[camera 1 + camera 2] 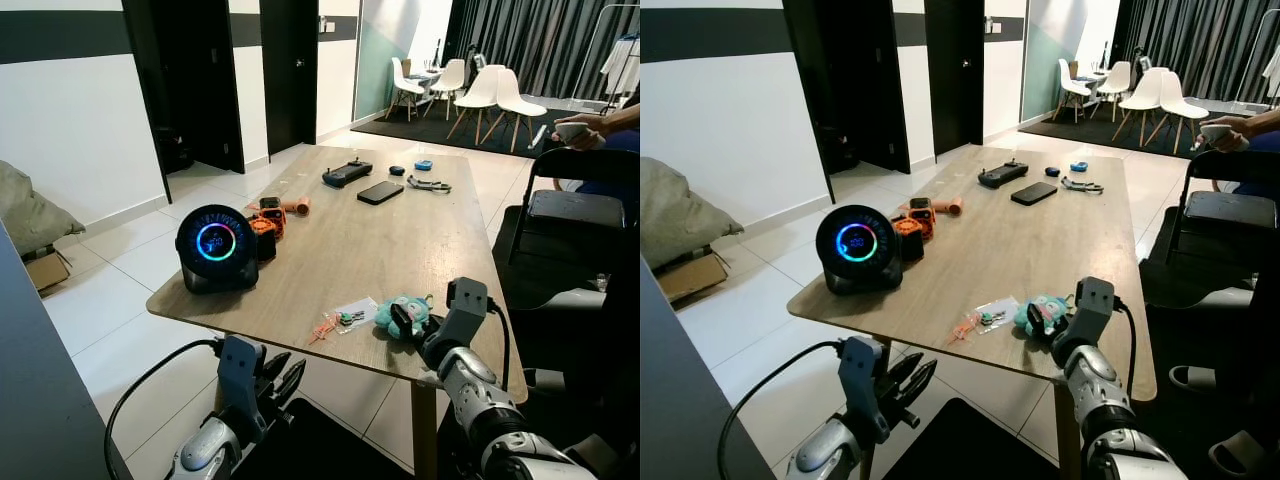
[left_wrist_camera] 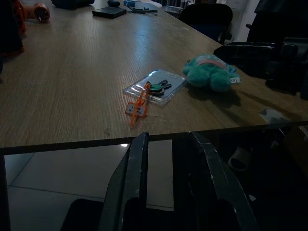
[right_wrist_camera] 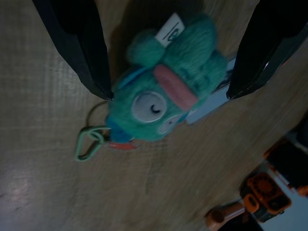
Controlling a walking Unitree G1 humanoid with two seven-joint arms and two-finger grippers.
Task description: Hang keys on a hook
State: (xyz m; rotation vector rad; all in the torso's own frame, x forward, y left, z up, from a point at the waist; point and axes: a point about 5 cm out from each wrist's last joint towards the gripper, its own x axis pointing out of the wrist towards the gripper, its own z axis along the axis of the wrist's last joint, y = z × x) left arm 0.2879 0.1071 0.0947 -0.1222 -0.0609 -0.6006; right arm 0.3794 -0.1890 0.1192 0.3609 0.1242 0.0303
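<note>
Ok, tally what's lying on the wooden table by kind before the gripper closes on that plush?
Teal plush keychain toy: 1
Clear plastic bag of keys with orange tag: 1
Round black speaker with glowing ring: 1
Orange-and-black gadgets: 2, though they overlap and the count is uncertain
Orange handled tool: 1
Black controller: 1
Black smartphone: 1
Small items at the far end: 3
Total: 11

On the long wooden table [image 1: 400,250], a teal plush keychain toy [image 1: 405,313] lies near the front edge, a clear plastic sleeve of keys [image 1: 355,314] just left of it. The round black speaker [image 1: 216,248] stands at the left edge, a black phone [image 1: 380,192] far behind.
</note>
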